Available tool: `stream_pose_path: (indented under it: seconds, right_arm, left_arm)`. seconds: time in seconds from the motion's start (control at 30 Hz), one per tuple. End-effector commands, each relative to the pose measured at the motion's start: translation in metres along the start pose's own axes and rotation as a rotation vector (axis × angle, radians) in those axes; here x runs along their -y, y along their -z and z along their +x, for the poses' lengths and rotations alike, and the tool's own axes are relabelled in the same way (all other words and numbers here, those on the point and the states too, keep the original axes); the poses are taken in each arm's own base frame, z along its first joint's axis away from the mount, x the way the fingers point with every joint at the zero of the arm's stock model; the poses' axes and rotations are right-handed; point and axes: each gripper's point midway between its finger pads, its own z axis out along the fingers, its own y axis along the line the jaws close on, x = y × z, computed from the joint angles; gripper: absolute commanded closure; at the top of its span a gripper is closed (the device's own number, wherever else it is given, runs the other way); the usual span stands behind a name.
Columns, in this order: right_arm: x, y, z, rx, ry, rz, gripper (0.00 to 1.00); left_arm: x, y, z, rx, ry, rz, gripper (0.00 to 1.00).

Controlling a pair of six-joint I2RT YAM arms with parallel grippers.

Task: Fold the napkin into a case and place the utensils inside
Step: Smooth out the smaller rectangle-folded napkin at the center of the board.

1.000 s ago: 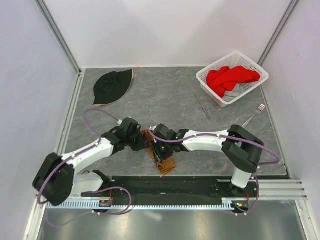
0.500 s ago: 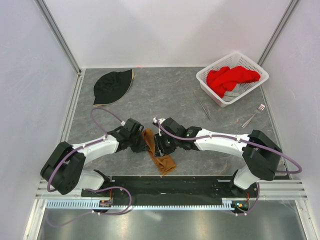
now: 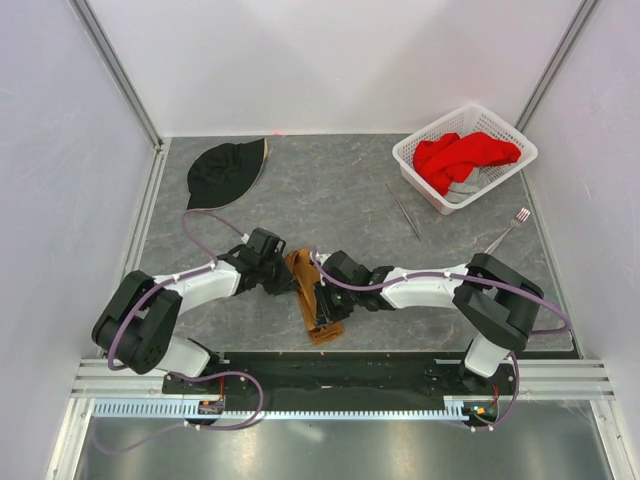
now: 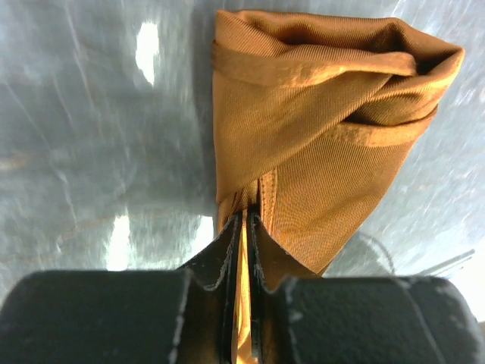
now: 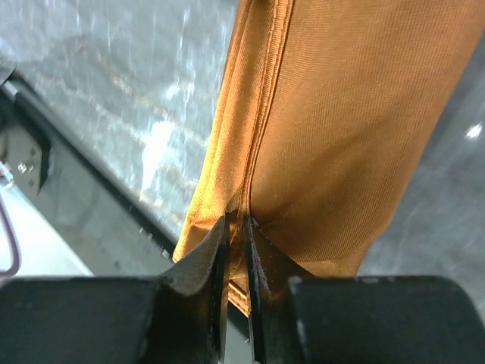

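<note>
Moved down toward the near end of the folded napkin (image 3: 304,288), right gripper (image 5: 235,227) pinching cloth, left gripper (image 4: 244,227) pinching the far end, narrow orange strip near table (image 3: 350,190) front

A grey tabletop (image 3: 340,190) with pale marble-like veins fills the middle of the top view. Plain white panels enclose it on three sides: a back wall (image 3: 330,60), a left wall (image 3: 50,180) and a right wall (image 3: 600,200). Slim aluminium posts (image 3: 113,65) rise at the two far corners. Along the near edge lies a black base plate (image 3: 340,372), then a slotted white rail (image 3: 340,408), then a strip of brushed metal (image 3: 330,450). The light is soft and even, with faint shadows. In the wrist views the stone-look surface shows bright white glints (image 4: 148,49).
</note>
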Motion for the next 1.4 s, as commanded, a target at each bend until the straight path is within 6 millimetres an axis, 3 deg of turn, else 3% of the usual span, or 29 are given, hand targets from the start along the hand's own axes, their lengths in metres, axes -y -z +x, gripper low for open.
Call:
stream_pose_path:
  seconds: [0.0, 0.27, 0.47, 0.53, 0.73, 1.03, 1.37]
  right_arm:
    - [0.045, -0.002, -0.014, 0.017, 0.101, 0.209, 0.8]
    - [0.03, 0.019, -0.039, 0.032, 0.19, 0.203, 0.77]
    - [0.013, 0.036, -0.061, 0.078, 0.208, 0.177, 0.64]
    - [0.008, 0.04, -0.065, 0.09, 0.206, 0.166, 0.59]
    - [-0.002, 0.043, -0.066, 0.091, 0.187, 0.131, 0.58]
    - [0.005, 0.032, -0.059, 0.077, 0.17, 0.132, 0.6]
    - [0.022, 0.016, -0.037, 0.034, 0.148, 0.136, 0.62]
  left_arm:
    - [0.001, 0.002, -0.023, 0.062, -0.068, -0.016, 0.89]
    - [0.035, 0.049, -0.04, 0.152, -0.098, 0.092, 0.78]
    - [0.025, 0.058, -0.086, 0.222, -0.047, 0.037, 0.76]
    - [0.024, 0.051, -0.098, 0.224, -0.054, 0.019, 0.78]
    - [0.031, 0.034, -0.115, 0.203, -0.037, 0.045, 0.82]
    - [0.035, 0.015, -0.113, 0.163, -0.025, 0.072, 0.83]
    - [0.026, -0.019, -0.112, 0.102, -0.008, 0.041, 0.85]
